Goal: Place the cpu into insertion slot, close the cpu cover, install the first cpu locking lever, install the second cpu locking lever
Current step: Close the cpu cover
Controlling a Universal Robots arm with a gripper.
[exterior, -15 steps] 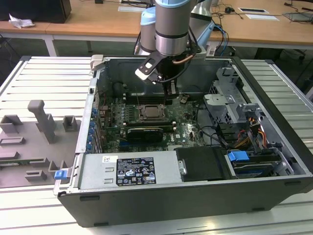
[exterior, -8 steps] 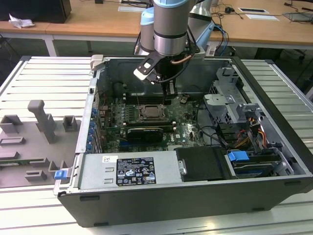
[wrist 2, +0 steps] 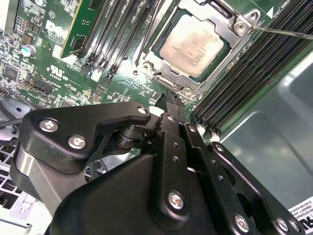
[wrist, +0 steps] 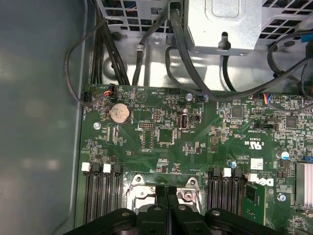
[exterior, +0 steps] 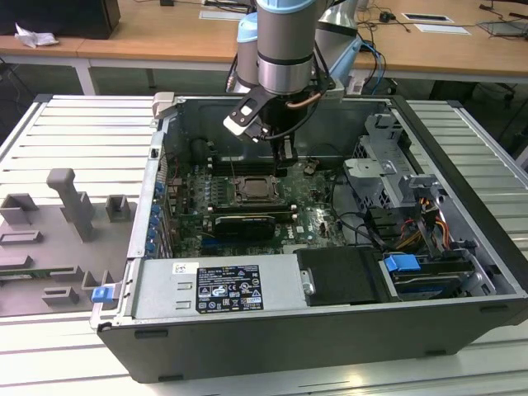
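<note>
Right up against the lens in the second wrist view is the black gripper [wrist 2: 168,100], all bolted links and screws, and its two fingers are pressed flat together, nothing between them. The first wrist view agrees: the gripper [wrist: 167,192] shows just a hairline seam down the middle, squeezed closed and empty. The tip sits at the near edge of the insertion slot [wrist: 138,188], between two silver corner lugs; whether it touches the metal, I can't tell.

And there's the cpu [wrist 2: 193,44], pale silvery face up, lying flat and square inside the socket. The cpu cover [wrist 2: 222,66] frames it on all sides, its window showing the chip's face, and it looks to be lying down over the chip. A thin metal rod [wrist 2: 283,33] runs off from the frame's corner screw towards the picture's edge, passing over the long black memory slots [wrist 2: 244,73].

In the exterior view the arm [exterior: 285,49] hangs straight down into the open computer case [exterior: 247,338], with the gripper [exterior: 286,157] low over the green board [exterior: 318,206], just behind the insertion slot [exterior: 256,188]. Beyond the socket, the first wrist view shows a round coin cell [wrist: 119,113] and black cables [wrist: 195,73] draped across the case.
</note>
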